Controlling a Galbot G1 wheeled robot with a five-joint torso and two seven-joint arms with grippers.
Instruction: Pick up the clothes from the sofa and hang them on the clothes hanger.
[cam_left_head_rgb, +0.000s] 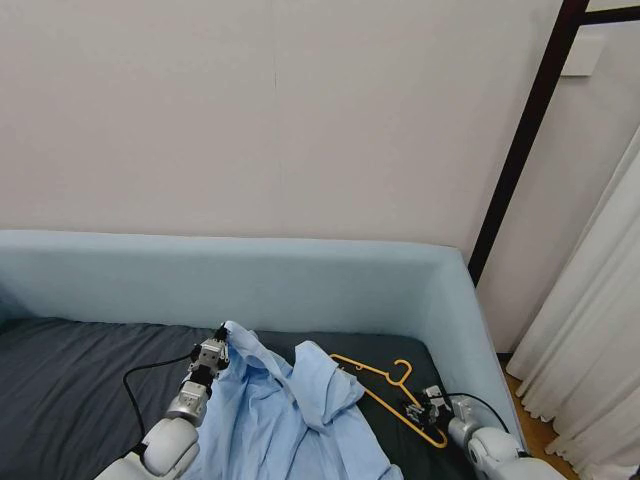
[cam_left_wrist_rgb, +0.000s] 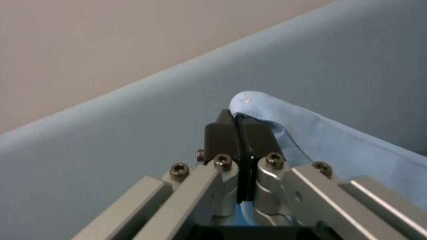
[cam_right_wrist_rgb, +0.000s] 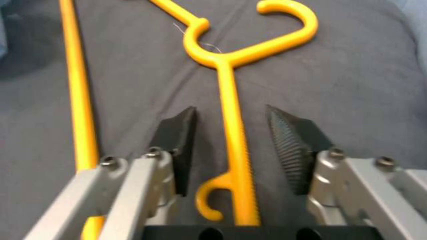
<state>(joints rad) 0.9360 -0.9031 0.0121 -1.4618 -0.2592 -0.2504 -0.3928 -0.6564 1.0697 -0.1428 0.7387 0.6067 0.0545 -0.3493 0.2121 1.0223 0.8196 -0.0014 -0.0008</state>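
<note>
Pinching edge of light blue shirt (cam_left_head_rgb: 290, 410) in closed left pincer (cam_left_wrist_rgb: 237, 125), held above dark sofa seat (cam_left_head_rgb: 70, 380); right pincer (cam_right_wrist_rgb: 231, 114) open, straddling orange hanger (cam_right_wrist_rgb: 227, 90) arm.

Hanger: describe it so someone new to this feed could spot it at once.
Find the pale blue sofa; on its dark seat cushion, toward the robot's right end, lies the hanger, beside the crumpled light blue shirt. It is the only orange thing: a thin hooked frame, one arm between the fingers of the open right gripper.
</note>
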